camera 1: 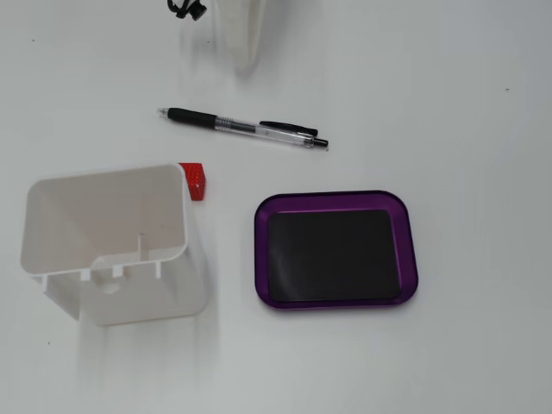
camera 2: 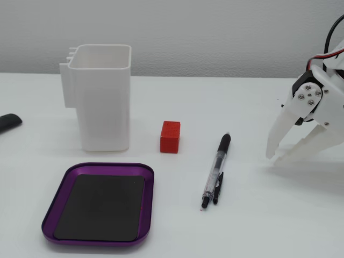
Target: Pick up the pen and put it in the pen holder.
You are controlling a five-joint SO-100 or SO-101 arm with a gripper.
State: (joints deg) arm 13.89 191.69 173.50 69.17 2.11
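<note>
A black and clear pen [camera 1: 241, 128] lies flat on the white table and also shows in the other fixed view [camera 2: 216, 170]. The white pen holder [camera 1: 147, 297] stands upright and empty; it also shows in the other fixed view [camera 2: 105, 107]. My white gripper [camera 2: 273, 159] hangs at the right of that view with its tips near the table, to the right of the pen and apart from it. Its fingertips meet and hold nothing. In the top-down view the gripper [camera 1: 250, 59] reaches in from the top edge, above the pen.
A small red cube [camera 2: 170, 137] sits between the holder and the pen, and against the holder's far corner in the top-down view [camera 1: 195, 179]. A purple tray [camera 1: 336, 197] with a black mat lies near the holder [camera 2: 97, 166]. A dark object [camera 2: 8, 122] lies at the left edge.
</note>
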